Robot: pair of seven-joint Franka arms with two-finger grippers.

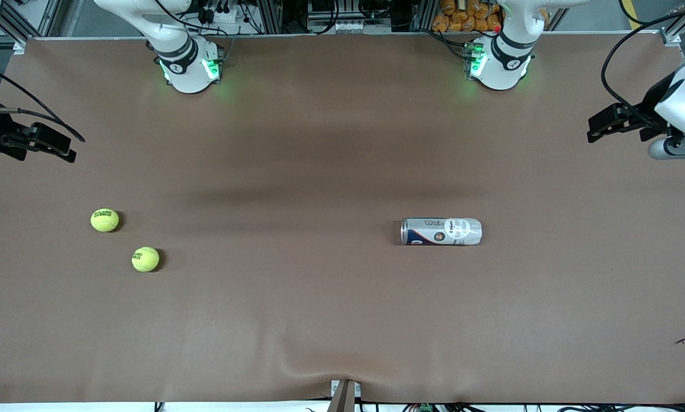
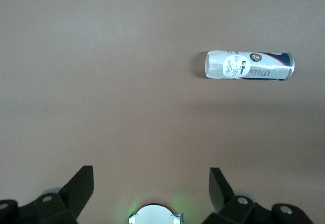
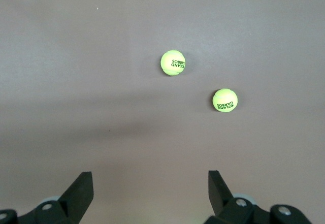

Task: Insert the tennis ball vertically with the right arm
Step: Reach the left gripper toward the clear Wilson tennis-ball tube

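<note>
Brown table: right wrist shows balls, left wrist the can

Table covering: plain matte brown sheet, no pattern, with soft darker shadow bands.
Farther tennis ball: fuzzy yellow-green felt sphere with dark printed lettering.
Nearer tennis ball: the same yellow-green felt with dark lettering.
Ball can: clear plastic tube lying on its side, silvery-white label with dark blue and red areas, a white round sticker, a small dark round emblem, grey brand lettering, metallic rim.
Right arm base: white shell, black joint band, green lights.
Left arm base: white shell, black band, green lights.
Left gripper: black fingers.
Right gripper: black fingers.
</note>
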